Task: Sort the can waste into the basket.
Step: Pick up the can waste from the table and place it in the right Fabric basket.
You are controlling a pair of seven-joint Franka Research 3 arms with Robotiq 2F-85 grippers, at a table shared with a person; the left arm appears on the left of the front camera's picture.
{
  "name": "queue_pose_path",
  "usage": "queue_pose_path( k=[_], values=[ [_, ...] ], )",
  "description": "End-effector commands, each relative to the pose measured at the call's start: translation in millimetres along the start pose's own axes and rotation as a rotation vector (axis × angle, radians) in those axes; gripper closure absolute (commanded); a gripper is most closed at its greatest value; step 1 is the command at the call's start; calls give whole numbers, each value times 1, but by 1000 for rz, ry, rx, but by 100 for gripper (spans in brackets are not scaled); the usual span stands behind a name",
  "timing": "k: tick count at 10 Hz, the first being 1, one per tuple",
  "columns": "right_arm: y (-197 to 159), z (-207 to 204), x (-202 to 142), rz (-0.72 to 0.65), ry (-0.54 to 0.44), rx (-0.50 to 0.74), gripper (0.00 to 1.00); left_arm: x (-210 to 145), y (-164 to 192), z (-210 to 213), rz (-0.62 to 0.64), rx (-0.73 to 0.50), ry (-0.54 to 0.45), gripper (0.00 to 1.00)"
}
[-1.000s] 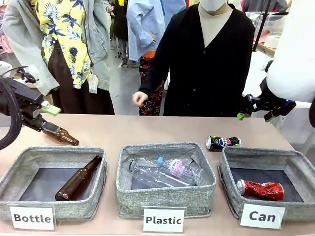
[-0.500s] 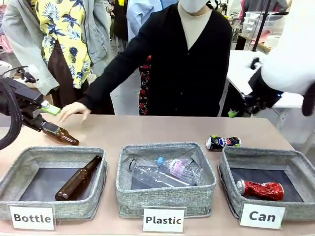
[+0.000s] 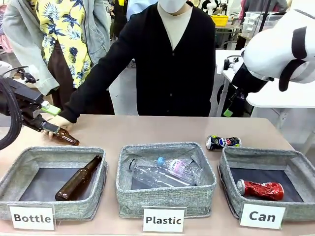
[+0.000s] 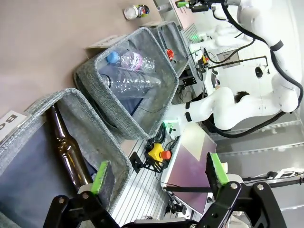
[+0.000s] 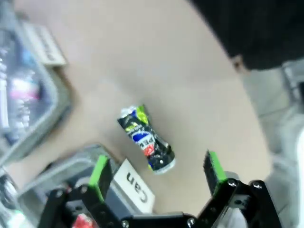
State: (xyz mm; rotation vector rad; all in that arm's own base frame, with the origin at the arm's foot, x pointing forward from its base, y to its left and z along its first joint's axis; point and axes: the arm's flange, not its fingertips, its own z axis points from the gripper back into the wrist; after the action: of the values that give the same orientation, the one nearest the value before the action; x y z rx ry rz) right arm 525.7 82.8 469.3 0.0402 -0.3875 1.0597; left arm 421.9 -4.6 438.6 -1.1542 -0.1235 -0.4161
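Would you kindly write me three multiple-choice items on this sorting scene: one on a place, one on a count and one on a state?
1. Where does the Pepsi can lie?
A) in the Plastic bin
B) in the person's hand
C) on the table

2. How many cans lie in the Can basket?
A) none
B) one
C) two

3. How do the right arm's jaws stand?
A) open, empty
B) shut on the Pepsi can
C) shut on a bottle

Key:
1 C, it rests on the bare table, outside the baskets.
2 B, the red can alone lies inside.
3 A, the green pads stand wide apart, clear of the can.
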Motion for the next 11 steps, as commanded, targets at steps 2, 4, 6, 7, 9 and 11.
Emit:
queue_pose_path(
  k=[2,4,6,7,9,11],
  values=[
    [-10,-12,-17,546,-93,159,0,-3,-4,1,-2,-6,-5,0],
    [5,-8,-3,312,-24,72,0,-3,-4,1,-2,-6,-5,0],
    [3,-12,-8,387,-55,95,0,-3,-4,1,-2,-6,-5,0],
    [-10,-27,-7,397,-47,72,0,-3,-4,1,-2,-6,-5,0],
    [-20,-49,-7,460,-71,69,0,-7,-20,33,6,-140,-4,0],
    [-33,-79,-3,507,-55,116,0,-27,-54,131,-24,-229,-101,0]
  ],
)
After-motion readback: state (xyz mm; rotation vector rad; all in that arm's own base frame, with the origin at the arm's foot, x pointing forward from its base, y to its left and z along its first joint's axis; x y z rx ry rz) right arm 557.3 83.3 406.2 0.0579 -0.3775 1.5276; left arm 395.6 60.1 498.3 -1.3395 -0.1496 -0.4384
